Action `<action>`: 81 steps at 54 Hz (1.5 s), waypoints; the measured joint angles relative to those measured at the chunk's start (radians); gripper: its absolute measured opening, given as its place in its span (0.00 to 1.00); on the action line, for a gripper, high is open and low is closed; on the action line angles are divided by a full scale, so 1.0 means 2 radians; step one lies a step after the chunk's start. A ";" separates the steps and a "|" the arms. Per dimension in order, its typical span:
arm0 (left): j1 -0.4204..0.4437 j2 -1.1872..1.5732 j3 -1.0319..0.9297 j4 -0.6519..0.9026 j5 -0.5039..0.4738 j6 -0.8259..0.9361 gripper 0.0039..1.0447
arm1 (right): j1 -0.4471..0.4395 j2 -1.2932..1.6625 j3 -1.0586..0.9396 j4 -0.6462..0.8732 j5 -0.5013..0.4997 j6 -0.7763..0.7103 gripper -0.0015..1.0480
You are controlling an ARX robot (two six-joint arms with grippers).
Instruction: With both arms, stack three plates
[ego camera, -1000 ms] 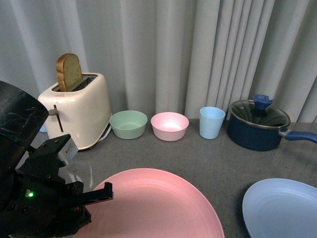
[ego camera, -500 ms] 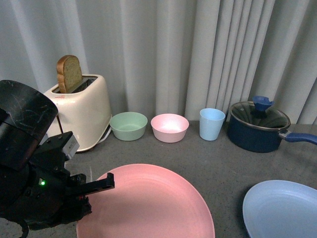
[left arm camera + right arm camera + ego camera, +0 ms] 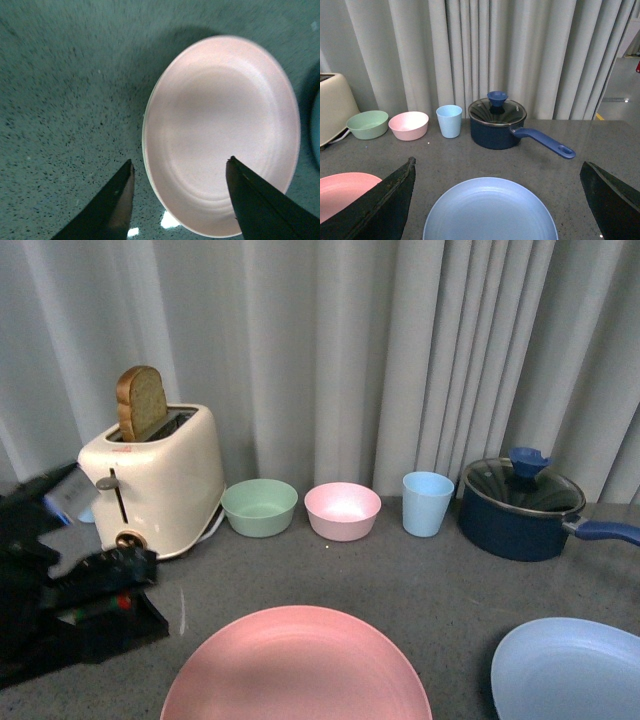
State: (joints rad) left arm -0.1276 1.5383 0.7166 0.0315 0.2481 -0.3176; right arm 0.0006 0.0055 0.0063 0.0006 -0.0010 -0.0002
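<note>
The pink plate (image 3: pixel 300 665) lies flat on the grey counter at the front centre. In the left wrist view it (image 3: pixel 225 125) shows a thin pale edge (image 3: pixel 145 127) under its rim; I cannot tell whether that is the beige-grey plate, which shows nowhere else. The light blue plate (image 3: pixel 570 670) lies at the front right, apart from the pink one. My left arm (image 3: pixel 70 610) is a blurred black mass left of the pink plate. The left gripper (image 3: pixel 180 160) is open and empty above the plate's near rim. The right gripper (image 3: pixel 497 162) is open and empty over the blue plate (image 3: pixel 490 210).
Along the curtain at the back stand a cream toaster (image 3: pixel 155 480) with a bread slice, a green bowl (image 3: pixel 260 507), a pink bowl (image 3: pixel 342 510), a light blue cup (image 3: pixel 428 503) and a navy pot (image 3: pixel 522 505) with a glass lid, its handle pointing right.
My left arm has drawn back to the left and up a little, off the pink plate's left rim, and is blurred in motion. The pink plate now sits lower in the front view.
</note>
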 joint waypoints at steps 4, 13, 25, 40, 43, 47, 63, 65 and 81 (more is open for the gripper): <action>0.016 -0.070 -0.031 0.033 0.011 -0.004 0.71 | 0.000 0.000 0.000 0.000 0.000 0.000 0.93; 0.026 -0.219 -0.075 0.045 -0.001 -0.001 0.95 | 0.000 0.000 0.000 0.000 0.000 0.000 0.93; 0.013 -0.220 -0.192 0.311 -0.163 0.106 0.68 | 0.000 0.000 0.000 0.000 0.000 0.000 0.93; 0.048 -0.301 -0.266 0.353 -0.128 0.149 0.22 | 0.000 0.000 0.000 0.000 0.000 0.000 0.93; 0.058 -0.318 -0.278 0.348 -0.126 0.150 0.12 | 0.000 0.000 0.000 0.000 0.000 0.000 0.93; 0.063 -0.346 -0.291 0.339 -0.126 0.151 0.03 | 0.000 0.000 0.000 0.000 0.000 0.000 0.93; 0.063 -0.460 -0.334 0.265 -0.125 0.155 0.03 | 0.000 0.000 0.000 0.000 0.000 0.000 0.93; 0.063 -0.463 -0.344 0.278 -0.124 0.155 0.03 | 0.000 0.000 0.000 0.000 0.000 0.000 0.93; 0.063 -0.548 -0.344 0.206 -0.124 0.155 0.03 | 0.000 0.000 0.000 0.000 0.000 0.000 0.93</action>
State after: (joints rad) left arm -0.0017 0.4419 0.0280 0.4438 0.0002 -0.0067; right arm 0.0006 0.0055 0.0063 0.0006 -0.0010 -0.0002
